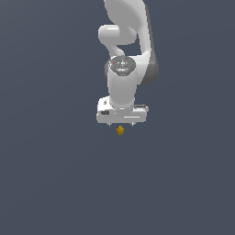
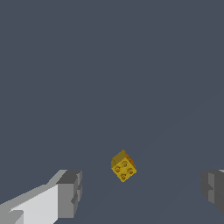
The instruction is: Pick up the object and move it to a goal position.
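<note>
The gripper (image 1: 120, 124) hangs with its fingers pointing down at the flat grey floor (image 1: 50, 183), and it holds nothing: in the wrist view the two grey fingertips (image 2: 70, 192) stand wide apart, with open floor between them. The object (image 1: 120, 131), a tiny yellow-orange cube with small studs on its upper face, lies on the floor just below the fingertips and close to the middle of the gap between them. In the wrist view the cube (image 2: 123, 166) sits between the two fingers, slightly nearer one than the other, and a little ahead of the line joining their tips, so it is not yet enclosed. It also lies turned on the floor, its edges running at an angle to the line along which the jaws close, so the pads would meet corners rather than flat faces unless the wrist rotates somewhat. By my judgement the coming move turns on this: a short descent, with a small forward shift to bring the cube squarely between the fingers. No goal marker shows in either view.
</note>
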Motion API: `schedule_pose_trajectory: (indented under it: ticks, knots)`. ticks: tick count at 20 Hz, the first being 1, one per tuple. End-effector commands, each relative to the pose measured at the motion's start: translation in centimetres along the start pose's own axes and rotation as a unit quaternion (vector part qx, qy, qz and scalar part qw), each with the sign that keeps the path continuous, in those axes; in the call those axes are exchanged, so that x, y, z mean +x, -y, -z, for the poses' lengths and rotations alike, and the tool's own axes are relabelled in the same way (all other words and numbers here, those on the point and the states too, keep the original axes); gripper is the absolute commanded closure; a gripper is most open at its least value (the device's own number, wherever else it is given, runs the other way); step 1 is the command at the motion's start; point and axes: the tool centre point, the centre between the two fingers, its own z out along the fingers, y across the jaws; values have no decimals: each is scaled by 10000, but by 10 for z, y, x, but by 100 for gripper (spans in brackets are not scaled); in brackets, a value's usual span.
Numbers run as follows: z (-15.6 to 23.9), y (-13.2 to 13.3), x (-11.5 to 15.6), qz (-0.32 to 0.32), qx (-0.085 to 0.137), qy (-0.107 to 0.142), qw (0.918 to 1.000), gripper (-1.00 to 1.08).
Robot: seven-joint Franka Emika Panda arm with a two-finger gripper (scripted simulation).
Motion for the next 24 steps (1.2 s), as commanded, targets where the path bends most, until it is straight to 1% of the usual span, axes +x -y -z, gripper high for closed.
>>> schedule_pose_trajectory:
  ticks: [1, 4, 9, 13, 18, 24]
  knots:
    - [0, 0, 0, 0, 0, 0, 10000, -92]
    - [1, 1, 0, -37, 30, 2, 10000, -92]
    - [3, 4, 1, -197, 149, 10, 9997, -92]
    - [3, 4, 1, -198, 150, 10, 9997, -92]
    - [-2, 4, -1, -35, 132, 0, 9999, -92]
    - [-15, 3, -7, 396, 86, -23, 9992, -92]
